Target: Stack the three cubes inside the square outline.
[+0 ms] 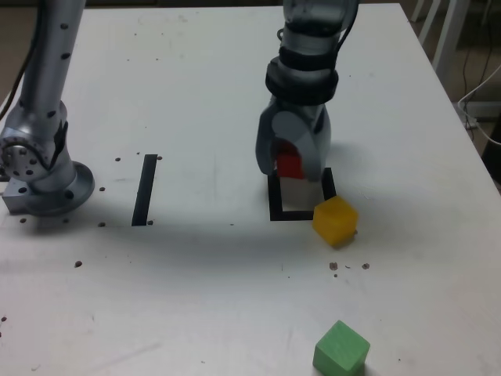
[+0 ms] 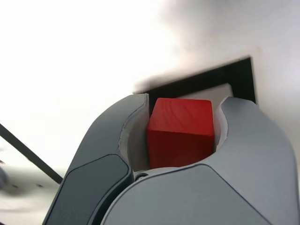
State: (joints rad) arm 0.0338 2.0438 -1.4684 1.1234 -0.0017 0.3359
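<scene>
Green cube (image 1: 341, 348): nearest the exterior camera, alone near the front table edge, well apart from the rest.
Yellow cube (image 1: 335, 219): touching the square outline's (image 1: 275, 210) front corner, on the exterior view's right.
Arm: reaching straight down, wrist over the outline.
Gripper (image 1: 293, 168): jaws clamped on the red cube (image 2: 180, 131), low over the outline's white centre.
Black strip (image 1: 145, 189): well off toward the exterior view's left.
White table (image 1: 196, 298): broad bare room in front.

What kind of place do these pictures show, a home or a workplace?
Probably a robotics lab or test bench, not a home. A robot arm's base is fixed to a plain white table, which carries black tape markings and coloured practice cubes, such as the green cube.
</scene>
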